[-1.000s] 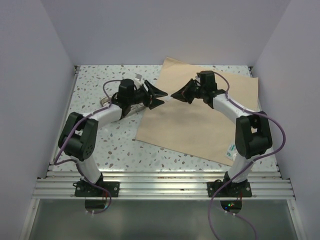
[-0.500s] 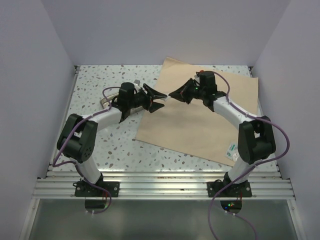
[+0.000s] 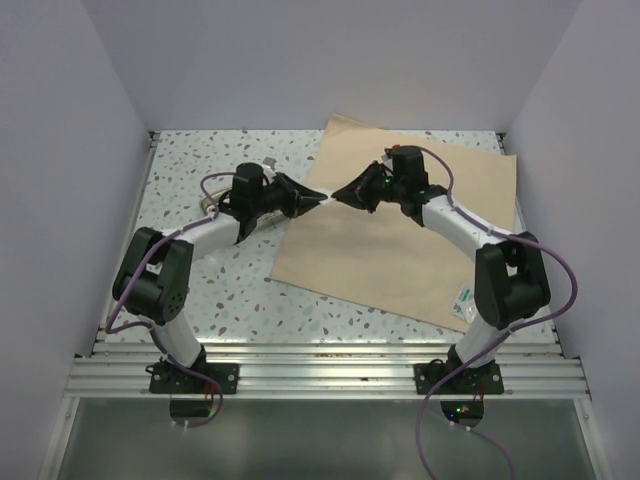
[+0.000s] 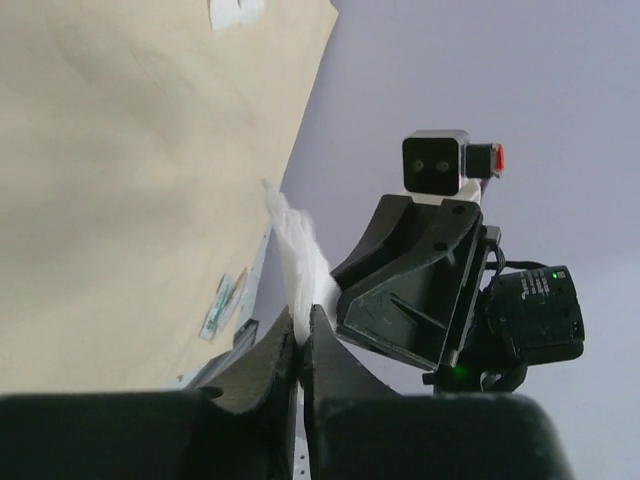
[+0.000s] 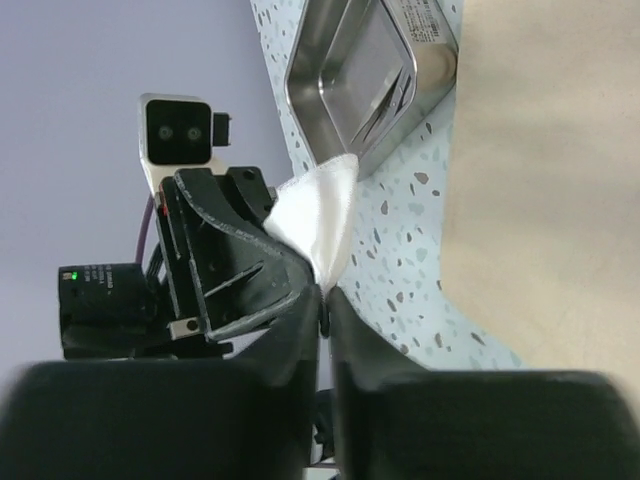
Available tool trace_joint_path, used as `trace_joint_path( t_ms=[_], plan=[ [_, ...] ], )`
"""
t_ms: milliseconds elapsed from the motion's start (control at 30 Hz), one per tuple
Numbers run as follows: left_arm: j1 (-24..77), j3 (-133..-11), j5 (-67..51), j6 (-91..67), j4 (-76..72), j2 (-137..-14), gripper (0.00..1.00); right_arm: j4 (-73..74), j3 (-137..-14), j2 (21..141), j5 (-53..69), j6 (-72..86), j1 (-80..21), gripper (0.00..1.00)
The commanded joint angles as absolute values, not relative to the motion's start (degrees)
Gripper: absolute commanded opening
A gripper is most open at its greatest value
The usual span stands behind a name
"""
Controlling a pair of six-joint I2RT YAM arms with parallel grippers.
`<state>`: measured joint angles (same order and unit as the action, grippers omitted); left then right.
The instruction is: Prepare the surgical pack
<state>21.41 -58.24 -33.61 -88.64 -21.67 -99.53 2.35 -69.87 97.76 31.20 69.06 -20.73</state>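
Worktop [image 3: 190,170]: speckled white surface with plain pale walls on three sides. Metal tray [image 5: 365,70]: small, shiny, rectangular with rounded corners, lying on the speckled surface to the left of the sheet with one corner right up against its edge; in the overhead view it is mostly hidden behind the left arm, and what lies inside it cannot be made out. Left gripper [image 3: 308,200]: reached out towards the middle of the worktop, raised above the surface, its two fingers [image 4: 275,350] drawn close together with only a thin gap, and white fabric pinched in that gap. Gauze square [image 4: 298,250]: one white piece, crumpled into a narrow tuft, held in the air between the two grippers just over the left edge of the sheet; each wrist view shows it running down into that camera's own fingers. Right gripper [image 3: 345,192]: reached leftward to face the left one tip to tip, nearly touching it, its fingers [image 5: 300,320] pressed almost together on the other end of the same gauze. Wrap sheet [image 3: 400,260]: large, tan, spread flat and unfolded on the right half of the worktop, turned at a slight angle to the worktop's edges, with its far corner near the back wall. Label [image 3: 464,300]: small, white and green, at the sheet's near right corner beside the right arm.
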Motion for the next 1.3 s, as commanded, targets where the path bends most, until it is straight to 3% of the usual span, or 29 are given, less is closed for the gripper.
trace_joint_path(
  t_ms=[0,100,200,467,967,1133,1267],
  plan=[
    [17.94,-58.35,-36.29,-81.43,-20.85,-98.53,0.04,3.15,-70.92,96.06,32.70,67.51,-20.83,0.28],
    [14.42,-61.34,-35.34,-69.23,-9.96,-97.48,0.00,10.26,-74.87,96.42,31.03,61.81,-20.66,0.48],
    [10.38,-64.94,-36.03,-56.84,-1.25,-98.25,0.00,18.26,-79.79,97.29,28.48,55.03,-19.95,0.55],
    [4.75,-80.15,-31.64,-25.08,23.19,-108.88,0.00,25.92,-81.92,100.46,28.74,47.12,-15.56,0.56],
    [1.58,-89.03,-35.68,-19.52,23.55,-122.95,0.00,28.65,-83.32,104.59,27.08,42.45,-10.90,0.57],
    [1.41,-91.05,-31.47,-17.75,27.86,-122.96,0.33,28.83,-84.55,107.13,25.58,41.92,-10.28,0.57],
    [1.23,-91.14,-30.15,-17.84,30.23,-120.95,0.41,29.18,-87.09,109.51,23.91,41.49,-9.32,0.57]
  ],
)
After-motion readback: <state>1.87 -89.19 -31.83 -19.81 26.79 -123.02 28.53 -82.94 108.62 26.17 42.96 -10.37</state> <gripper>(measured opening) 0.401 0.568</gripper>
